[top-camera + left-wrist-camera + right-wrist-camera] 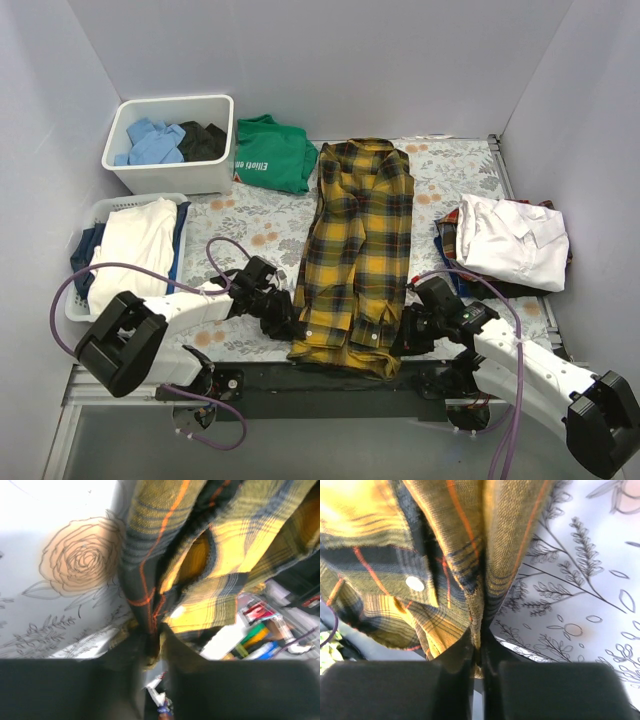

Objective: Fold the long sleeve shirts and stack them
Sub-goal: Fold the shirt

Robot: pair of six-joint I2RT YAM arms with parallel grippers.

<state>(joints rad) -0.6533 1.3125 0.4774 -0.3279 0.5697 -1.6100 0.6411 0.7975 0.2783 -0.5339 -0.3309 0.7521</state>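
While the yellow-and-black plaid flannel shirt [360,230] lies lengthwise down the middle of the floral surface [250,225], collar toward the far wall, its hem bunches at the near edge. The left tool [290,328] is clenched on the hem's left corner and the right tool [405,335] is clenched on the right corner; both wrist views show cloth pinched between the fingers. Bare surface runs between the shirt's left edge and the laundry basket [100,215]. A narrower strip separates its right edge from the white shirt [515,240], which rests on a folded pile near the right wall. The green T-shirt [272,152] sits just beside the collar.
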